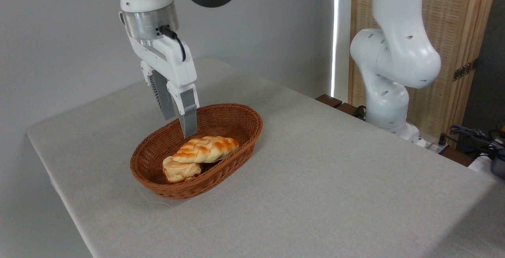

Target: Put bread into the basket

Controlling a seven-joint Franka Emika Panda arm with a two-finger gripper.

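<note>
So the bread (206, 149) is sitting inside the basket (240, 147) on the table (335, 179), one end propped on a small pale bun (178, 170) that's in there too. The gripper (180, 126) hangs just above the loaf's back edge, jaws wide open and holding nothing.

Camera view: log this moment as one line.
tool: open, empty, above basket | bread: in basket, resting on bun | state: placed
</note>
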